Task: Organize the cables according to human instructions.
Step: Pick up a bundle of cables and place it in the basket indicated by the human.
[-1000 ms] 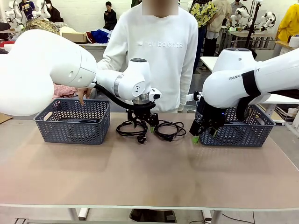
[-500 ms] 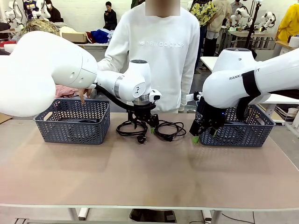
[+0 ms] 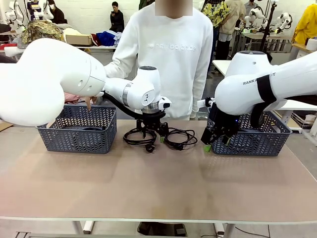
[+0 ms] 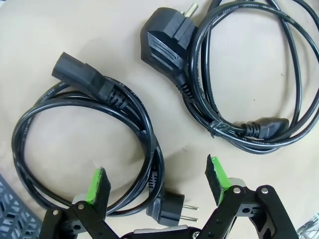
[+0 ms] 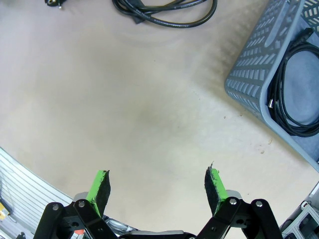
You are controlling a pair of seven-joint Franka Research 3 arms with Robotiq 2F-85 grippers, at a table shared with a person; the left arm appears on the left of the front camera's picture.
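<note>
Two coiled black cables lie on the table in front of the person, one on the left point(image 3: 138, 137) and one on the right point(image 3: 181, 139). My left gripper point(image 3: 151, 132) hangs open just above them. In the left wrist view, the left cable point(image 4: 144, 122) runs between the green pads point(image 4: 98, 183) of my left gripper point(image 4: 157, 177), while the right cable point(image 4: 167, 37) lies apart, farther off. My right gripper point(image 3: 216, 143) is open over bare table by the right basket point(image 3: 252, 141). Another cable point(image 5: 299, 89) lies inside that basket point(image 5: 254, 69), beyond my right gripper point(image 5: 157, 181).
A second lattice basket point(image 3: 74, 136) stands at the left, and the person's hand point(image 3: 89, 102) points down at its far rim. The person stands close behind the two cables. The near half of the table point(image 3: 158, 188) is bare.
My left arm's elbow has shifted slightly to the right, while its gripper stays over the cables. The right arm and the person's hand have not visibly moved.
</note>
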